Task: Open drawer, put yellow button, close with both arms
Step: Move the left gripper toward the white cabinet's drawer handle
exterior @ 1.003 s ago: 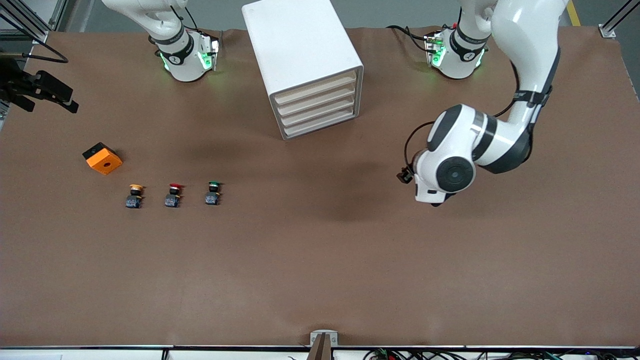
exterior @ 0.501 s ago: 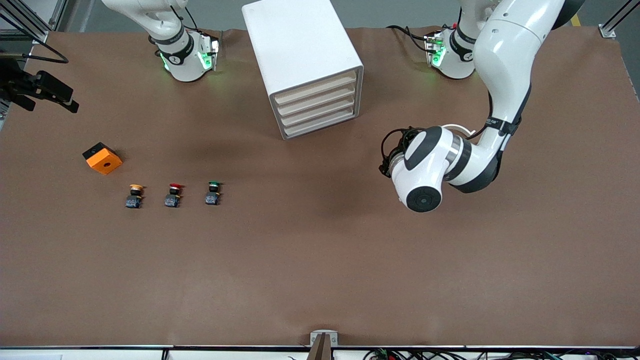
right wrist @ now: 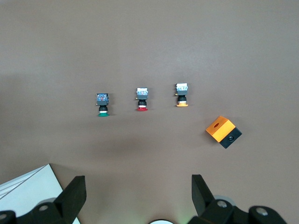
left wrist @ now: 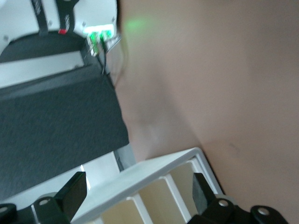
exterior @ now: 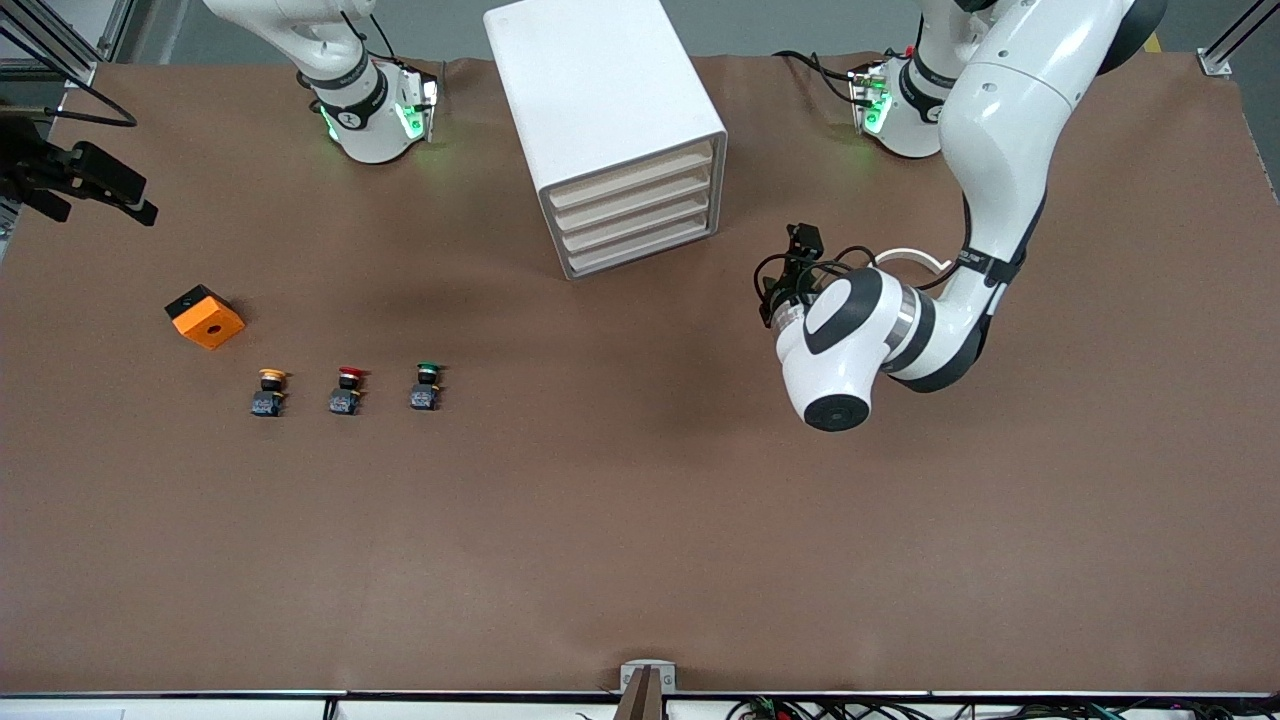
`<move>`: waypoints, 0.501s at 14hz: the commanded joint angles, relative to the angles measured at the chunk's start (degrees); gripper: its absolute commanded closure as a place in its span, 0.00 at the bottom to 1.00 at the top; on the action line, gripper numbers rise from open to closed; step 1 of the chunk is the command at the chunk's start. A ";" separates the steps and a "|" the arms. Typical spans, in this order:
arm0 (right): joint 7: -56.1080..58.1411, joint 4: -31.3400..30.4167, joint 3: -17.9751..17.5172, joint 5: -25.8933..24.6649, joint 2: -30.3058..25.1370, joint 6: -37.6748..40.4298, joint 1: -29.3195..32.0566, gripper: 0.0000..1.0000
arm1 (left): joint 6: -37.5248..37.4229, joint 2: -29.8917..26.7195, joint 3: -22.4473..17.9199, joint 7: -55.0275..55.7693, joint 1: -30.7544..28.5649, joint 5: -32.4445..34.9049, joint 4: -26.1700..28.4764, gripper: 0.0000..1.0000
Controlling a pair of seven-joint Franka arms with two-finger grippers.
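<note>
The yellow button [exterior: 270, 390] stands on the table toward the right arm's end, in a row with a red-capped and a green-capped button; it also shows in the right wrist view [right wrist: 181, 100]. The white drawer cabinet [exterior: 610, 120] has all of its drawers [exterior: 635, 215] shut. My left gripper [exterior: 790, 270] hangs low over the table beside the cabinet's front, toward the left arm's end. In the left wrist view my left gripper [left wrist: 138, 191] is open and empty, with the cabinet [left wrist: 154, 172] between its fingers. My right gripper [right wrist: 138, 189] is open, empty, high over the table.
The red-capped button [exterior: 347, 390] and the green-capped button [exterior: 426, 386] stand beside the yellow one. An orange and black box [exterior: 205, 317] lies farther from the camera than the buttons. My black right gripper juts in at the right arm's end.
My left arm has swung its wrist toward the cabinet and turned its gripper to face the drawer fronts. The buttons, box and cabinet have not moved.
</note>
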State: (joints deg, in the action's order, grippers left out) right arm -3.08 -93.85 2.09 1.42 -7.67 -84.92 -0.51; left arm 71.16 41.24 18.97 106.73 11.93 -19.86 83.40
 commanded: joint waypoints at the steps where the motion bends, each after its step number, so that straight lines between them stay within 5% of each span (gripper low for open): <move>1: -0.97 -0.81 0.02 0.07 -1.21 -0.07 -0.46 0.00 | -1.64 2.70 0.63 5.23 -0.42 -5.08 -1.84 0.00; 7: -0.97 -0.81 0.02 0.07 -1.21 -0.16 -0.46 0.00 | -2.96 4.11 0.63 15.77 0.19 -13.08 -1.84 0.00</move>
State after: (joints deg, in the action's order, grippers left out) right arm -3.08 -93.85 2.04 1.42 -7.67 -84.93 -0.51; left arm 69.70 44.41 19.15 118.28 12.17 -30.62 83.27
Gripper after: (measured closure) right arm 0.000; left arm 0.000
